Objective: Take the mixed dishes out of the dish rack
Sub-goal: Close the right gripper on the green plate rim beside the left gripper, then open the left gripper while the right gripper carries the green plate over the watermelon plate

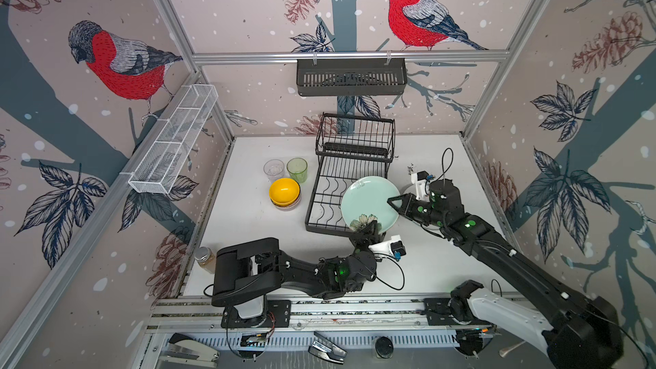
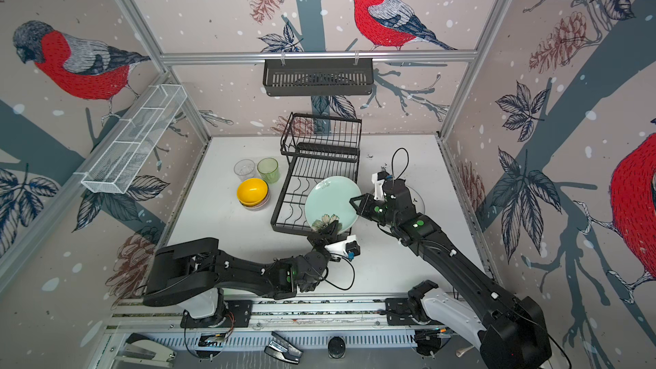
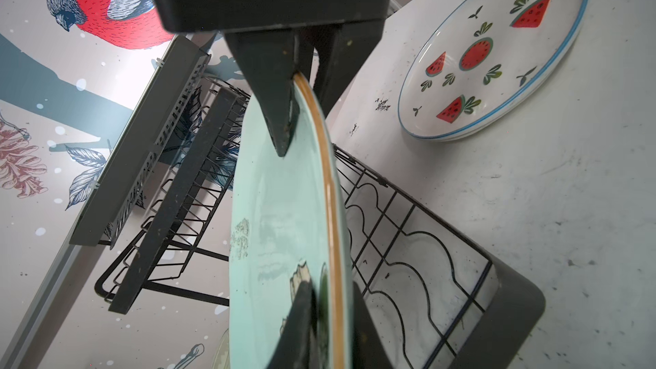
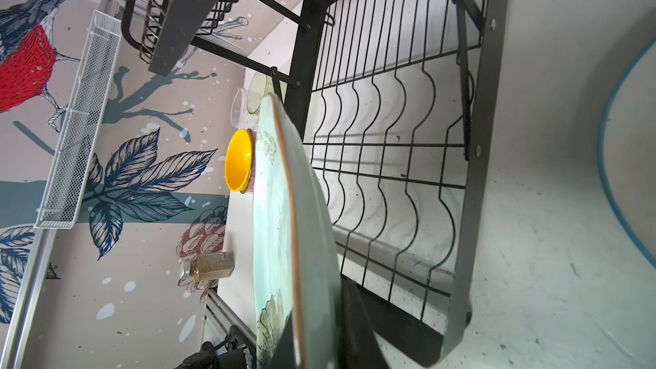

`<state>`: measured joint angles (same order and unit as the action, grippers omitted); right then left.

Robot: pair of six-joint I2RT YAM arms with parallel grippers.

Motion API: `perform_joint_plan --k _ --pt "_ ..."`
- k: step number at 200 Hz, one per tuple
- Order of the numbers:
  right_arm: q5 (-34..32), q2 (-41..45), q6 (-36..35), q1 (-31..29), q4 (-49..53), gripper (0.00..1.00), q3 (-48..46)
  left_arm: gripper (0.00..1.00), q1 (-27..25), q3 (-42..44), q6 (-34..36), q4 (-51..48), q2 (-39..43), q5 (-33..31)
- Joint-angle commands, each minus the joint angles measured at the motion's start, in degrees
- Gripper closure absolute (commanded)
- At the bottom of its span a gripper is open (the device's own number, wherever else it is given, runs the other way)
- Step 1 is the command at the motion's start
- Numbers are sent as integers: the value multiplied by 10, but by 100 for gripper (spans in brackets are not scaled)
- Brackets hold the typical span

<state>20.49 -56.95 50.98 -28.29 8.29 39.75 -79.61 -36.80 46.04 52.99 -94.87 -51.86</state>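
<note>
Mint plate (image 1: 365, 198) hung tilted over the dish rack (image 1: 324, 189), its rim pinched by 2 closed grippers: left gripper (image 1: 370, 226) and right gripper (image 1: 391, 202). Seemingly a handover; next, 1 must release.

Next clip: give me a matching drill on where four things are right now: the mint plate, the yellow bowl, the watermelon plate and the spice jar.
Things:
1. mint plate
2. yellow bowl
3. watermelon plate
4. spice jar

Places:
A. on top of a stack of bowls, left of the rack
B. flat on the table, right of the rack
C. pinched at its rim by the left gripper and the right gripper, over the rack
D. at the table's left edge, toward the front

Pairs: 1-C, 2-A, 3-B, 4-D
</note>
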Motion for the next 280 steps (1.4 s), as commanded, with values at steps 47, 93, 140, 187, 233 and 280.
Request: perform_joint_plan --k 47,93,140,187,233,280 --pt "23 -7 -19 3 -23 96 16 72 -1 -6 -51 80 -1 -14" --pt "28 -6 -27 7 -19 98 21 45 -2 1 -51 97 -3 -26" --pt "22 3 -22 20 -16 99 16 2 -2 8 -48 119 -7 -32" --pt "24 20 -15 43 -20 100 1 2 -1 9 -45 137 -12 -37" --pt "29 37 -10 80 -18 100 -15 2 -2 12 -46 140 -12 -40" --pt "39 57 -4 128 -22 100 -37 2 -1 12 -45 146 -11 -44"
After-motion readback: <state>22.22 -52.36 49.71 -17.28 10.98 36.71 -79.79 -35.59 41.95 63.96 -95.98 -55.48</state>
